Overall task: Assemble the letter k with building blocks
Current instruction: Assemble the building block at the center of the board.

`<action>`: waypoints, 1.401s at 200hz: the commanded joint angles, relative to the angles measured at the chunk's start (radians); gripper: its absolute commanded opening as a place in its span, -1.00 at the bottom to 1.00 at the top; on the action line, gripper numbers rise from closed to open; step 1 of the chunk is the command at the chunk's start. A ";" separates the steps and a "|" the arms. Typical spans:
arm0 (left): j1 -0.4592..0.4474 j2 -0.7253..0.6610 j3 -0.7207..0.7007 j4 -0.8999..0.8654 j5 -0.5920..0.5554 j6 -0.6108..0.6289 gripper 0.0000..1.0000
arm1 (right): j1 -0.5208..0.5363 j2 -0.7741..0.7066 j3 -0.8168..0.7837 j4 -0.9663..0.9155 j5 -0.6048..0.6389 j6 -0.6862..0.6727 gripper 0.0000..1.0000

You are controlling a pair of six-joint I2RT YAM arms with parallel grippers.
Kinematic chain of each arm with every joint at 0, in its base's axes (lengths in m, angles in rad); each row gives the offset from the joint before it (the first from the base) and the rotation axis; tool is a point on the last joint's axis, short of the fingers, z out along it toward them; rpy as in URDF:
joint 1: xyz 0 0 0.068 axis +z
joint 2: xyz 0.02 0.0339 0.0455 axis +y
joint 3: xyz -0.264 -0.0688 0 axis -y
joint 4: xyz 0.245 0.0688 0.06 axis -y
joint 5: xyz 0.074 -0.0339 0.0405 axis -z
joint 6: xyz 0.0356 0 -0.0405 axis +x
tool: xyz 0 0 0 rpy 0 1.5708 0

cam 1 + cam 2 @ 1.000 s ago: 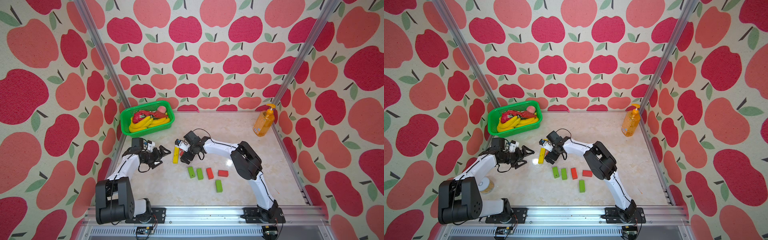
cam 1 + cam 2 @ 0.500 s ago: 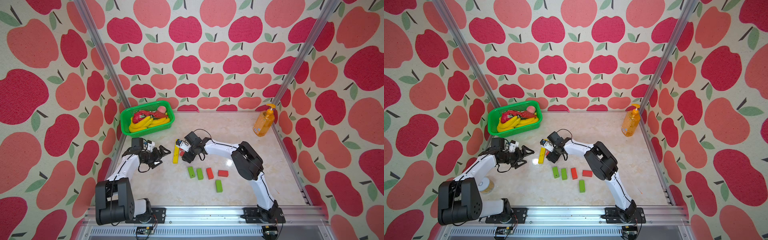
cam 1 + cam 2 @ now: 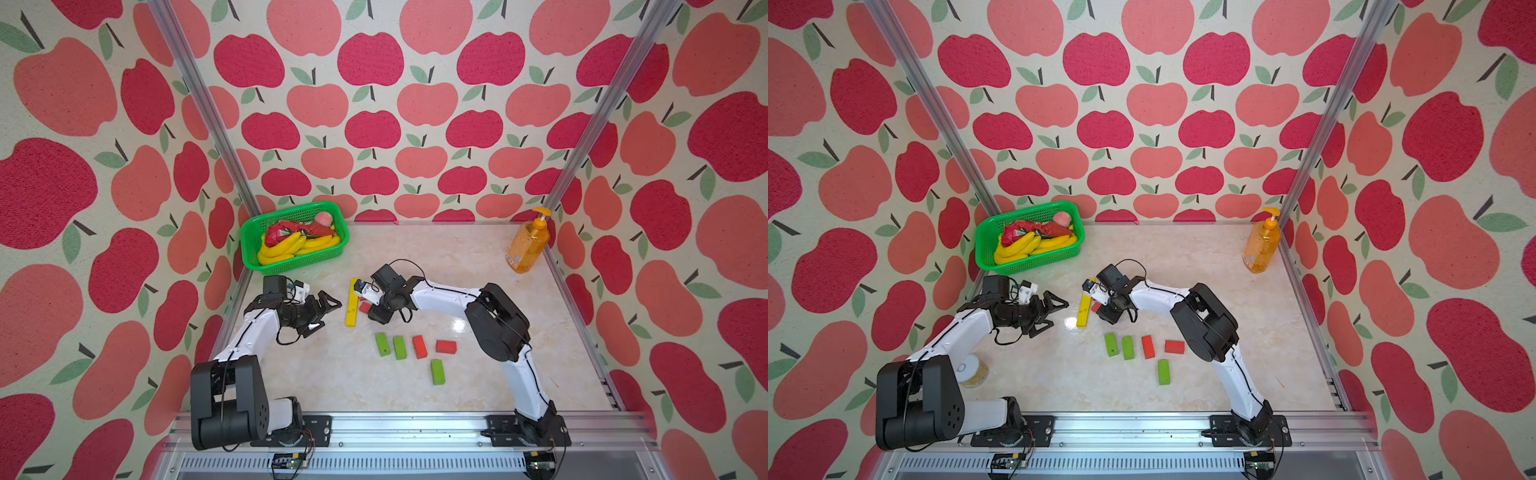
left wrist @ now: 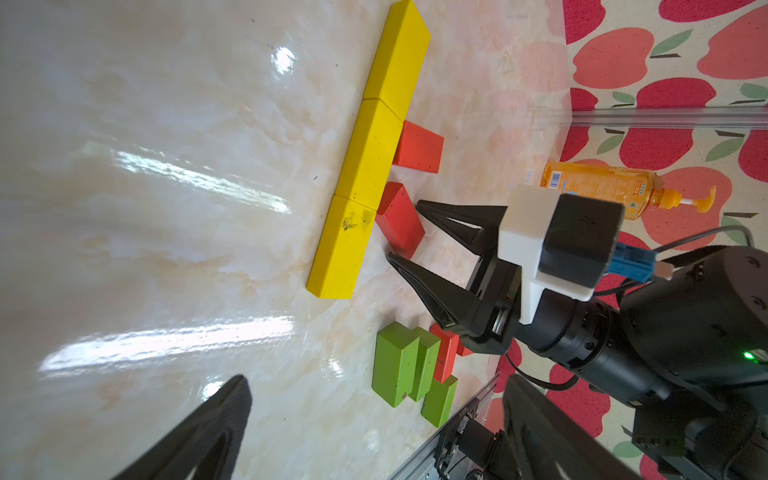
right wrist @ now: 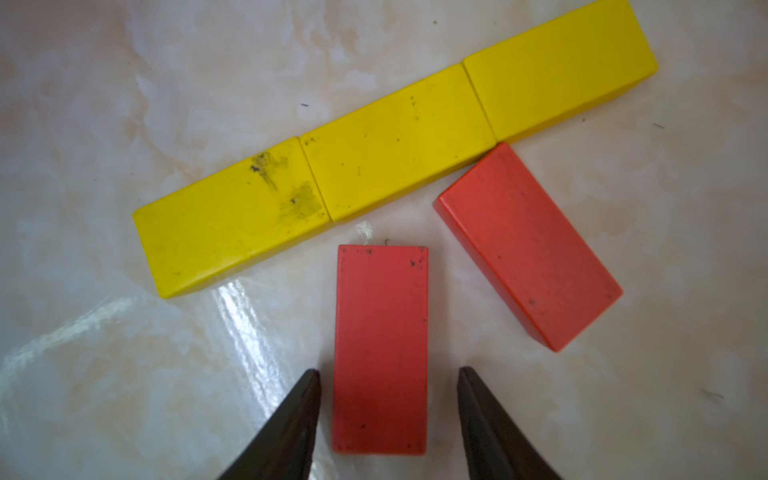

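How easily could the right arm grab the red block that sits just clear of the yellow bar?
Probably yes: the right gripper straddles that red block, jaws open on either side with slim gaps and nothing between.

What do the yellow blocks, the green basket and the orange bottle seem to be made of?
The yellow blocks look like painted wood, perhaps: matte faces, dark scuffs, solid square edges. The green basket seems moulded plastic, slightly glossy, with fine mesh walls. The orange bottle is likely clear plastic: the colour shows through, under a pump top.

No legible text or labels
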 commanded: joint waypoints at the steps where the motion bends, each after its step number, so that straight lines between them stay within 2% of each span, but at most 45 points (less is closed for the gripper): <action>1: -0.005 0.006 0.028 -0.010 -0.010 0.016 0.95 | -0.005 0.024 0.006 -0.084 -0.006 0.009 0.09; 42: -0.005 0.007 0.029 -0.012 -0.012 0.018 0.95 | -0.005 0.033 0.018 -0.088 -0.004 0.002 -0.03; 56: -0.005 0.006 0.029 -0.013 -0.012 0.019 0.95 | -0.005 0.036 0.020 -0.088 -0.008 0.002 -0.14; 164: -0.005 0.013 0.028 -0.014 -0.014 0.019 0.96 | -0.007 0.054 0.049 -0.093 -0.021 0.003 -0.27; 280: -0.006 0.018 0.025 -0.013 -0.017 0.021 0.95 | -0.004 0.063 0.058 -0.094 -0.042 0.005 -0.30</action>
